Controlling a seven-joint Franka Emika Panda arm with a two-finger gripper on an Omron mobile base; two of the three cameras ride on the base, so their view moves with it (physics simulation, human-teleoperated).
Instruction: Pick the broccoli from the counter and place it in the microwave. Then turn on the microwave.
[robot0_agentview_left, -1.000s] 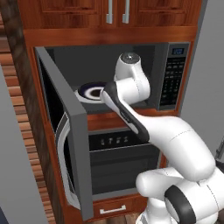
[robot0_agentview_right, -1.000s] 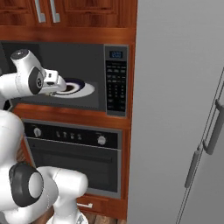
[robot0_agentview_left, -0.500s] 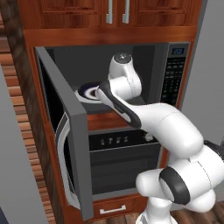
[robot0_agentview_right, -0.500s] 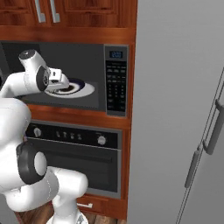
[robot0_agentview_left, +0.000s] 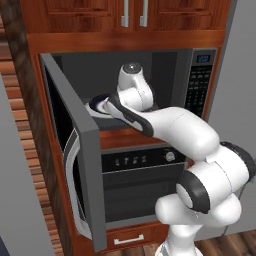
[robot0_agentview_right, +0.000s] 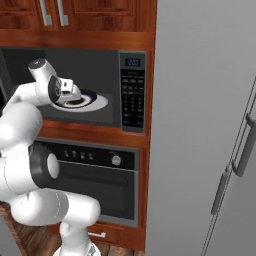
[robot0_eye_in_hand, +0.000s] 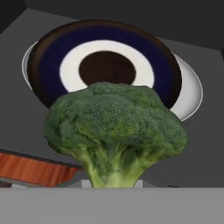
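reddish-brown wooden cabinetry (robot0_agentview_left: 35, 45) frames the wall. above, two cupboard doors (robot0_agentview_left: 135, 12) carry upright silver bar handles. lower down sits a built-in black oven (robot0_agentview_right: 95, 175) with a black control strip and round knob, and under it a wooden drawer (robot0_agentview_left: 127, 239) with a small silver handle. to the right stands a tall grey refrigerator (robot0_agentview_right: 200, 125) with long vertical handles. the floor (robot0_agentview_left: 225, 245) is dark wood planks.

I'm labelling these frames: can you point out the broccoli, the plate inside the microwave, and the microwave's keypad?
broccoli (robot0_eye_in_hand: 116, 120), hand view, on the green crown.
plate (robot0_eye_in_hand: 105, 68), hand view, on its dark centre.
keypad (robot0_agentview_right: 132, 97), right base view, on the black button panel.
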